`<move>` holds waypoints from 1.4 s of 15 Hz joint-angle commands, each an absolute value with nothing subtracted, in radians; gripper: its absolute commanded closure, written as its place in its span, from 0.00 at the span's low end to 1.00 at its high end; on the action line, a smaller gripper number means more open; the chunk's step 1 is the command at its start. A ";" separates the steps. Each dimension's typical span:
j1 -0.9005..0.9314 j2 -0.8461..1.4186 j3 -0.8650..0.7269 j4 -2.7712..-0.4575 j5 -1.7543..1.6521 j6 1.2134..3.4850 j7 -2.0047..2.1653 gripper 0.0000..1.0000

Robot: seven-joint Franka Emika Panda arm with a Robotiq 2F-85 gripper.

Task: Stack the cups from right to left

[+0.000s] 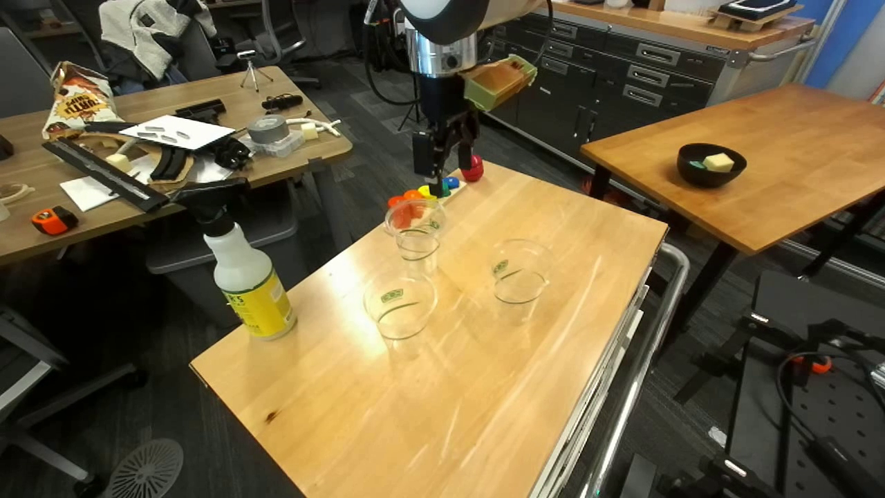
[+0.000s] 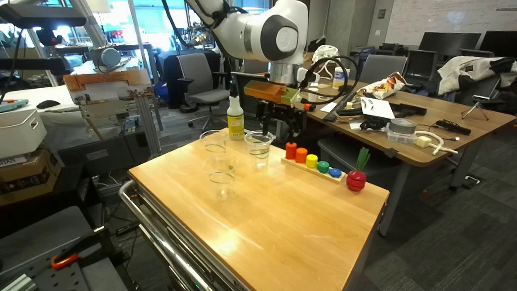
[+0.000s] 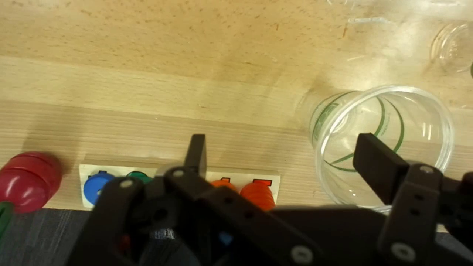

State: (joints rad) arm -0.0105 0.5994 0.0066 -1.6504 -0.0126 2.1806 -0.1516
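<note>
Seeing yellow-labelled white spray bottle (image 2: 236, 121) upright on pale wooden tabletop (image 2: 262, 226); noting green-topped red radish-shaped toy (image 2: 356, 181) just beside wooden strip (image 2: 303, 166) of coloured discs (image 2: 311, 161).

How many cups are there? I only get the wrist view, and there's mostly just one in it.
Observer: Three clear cups, in both exterior views.
Operator: What's the gripper hiding between the green piece and the orange piece?
Observer: A yellow piece, seen in both exterior views.
Operator: What else am I missing?
Observer: A yellow-labelled spray bottle, standing near a corner of the tabletop.
</note>
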 commanded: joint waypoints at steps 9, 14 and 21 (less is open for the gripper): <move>0.014 0.634 0.010 -1.615 -0.006 2.129 -0.031 0.00; 0.025 0.673 0.022 -1.586 0.007 2.136 0.015 0.19; 0.039 0.698 0.035 -1.573 0.016 2.152 0.045 0.73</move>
State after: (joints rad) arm 0.0286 0.6775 0.0357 -1.6036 -0.0001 2.1467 0.0258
